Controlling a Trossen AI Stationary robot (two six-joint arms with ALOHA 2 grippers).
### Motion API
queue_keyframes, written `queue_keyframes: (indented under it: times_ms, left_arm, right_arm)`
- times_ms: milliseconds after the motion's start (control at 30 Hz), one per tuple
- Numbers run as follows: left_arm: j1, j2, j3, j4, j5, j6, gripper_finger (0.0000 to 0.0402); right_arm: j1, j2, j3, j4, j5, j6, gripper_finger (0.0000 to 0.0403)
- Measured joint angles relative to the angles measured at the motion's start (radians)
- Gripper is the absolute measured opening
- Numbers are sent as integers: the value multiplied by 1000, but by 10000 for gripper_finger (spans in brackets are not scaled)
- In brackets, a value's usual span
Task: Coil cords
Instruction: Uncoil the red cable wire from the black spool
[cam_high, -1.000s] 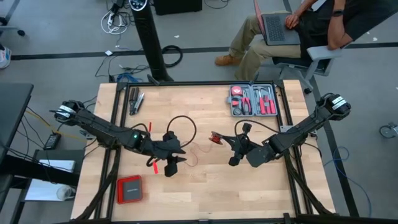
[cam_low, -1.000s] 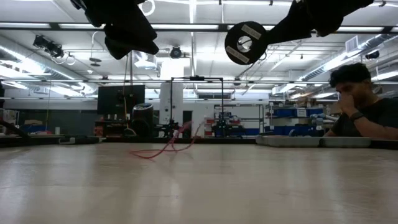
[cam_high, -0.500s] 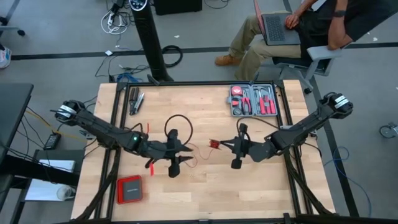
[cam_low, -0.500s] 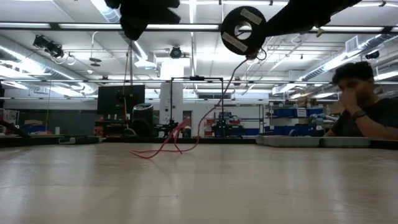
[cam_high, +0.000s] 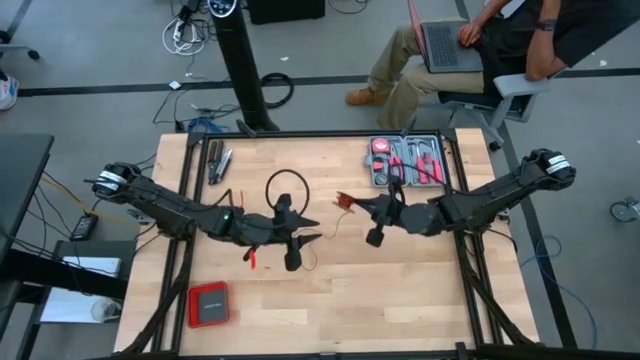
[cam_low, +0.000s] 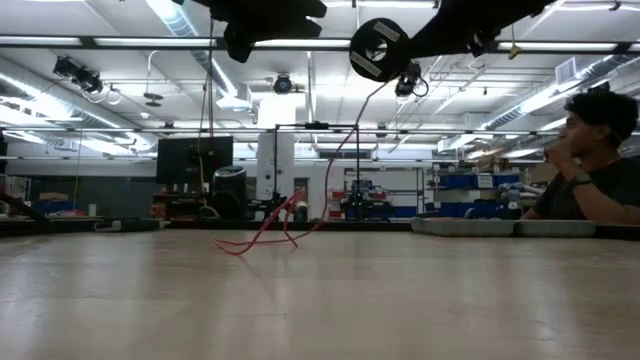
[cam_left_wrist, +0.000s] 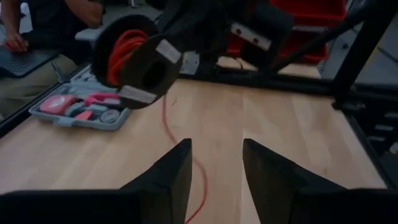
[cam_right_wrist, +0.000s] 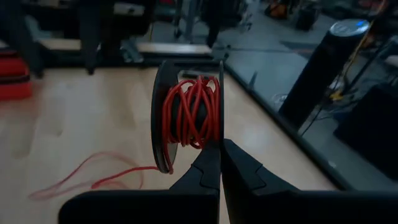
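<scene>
The big light wooden table fills the middle of the room. Beyond its far edge, a person sits in a chair with a laptop. The left arm reaches in from the left side, and the left claw hangs above the middle of the table with its two dark fingers spread apart, holding nothing. The right arm comes in from the right side. The right claw is squeezed shut on a small black round spool, held up in the air. A grey plastic tool tray with red tools lies near the far right corner. A flat red square box lies near the front left corner. The very thin red cord is partly wound on the spool. The rest hangs down and lies loose on the table, between the two claws.
</scene>
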Motion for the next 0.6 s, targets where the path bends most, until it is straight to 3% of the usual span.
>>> queue_keyframes:
  times_ms: [400,600]
  left_arm:
    - [7,51,0,80,-123,-1,147]
    - [30,133,0,191,-126,-1,147]
  right_arm:
    - [26,2,0,267,118,-309,0]
    - [32,3,0,335,124,-357,0]
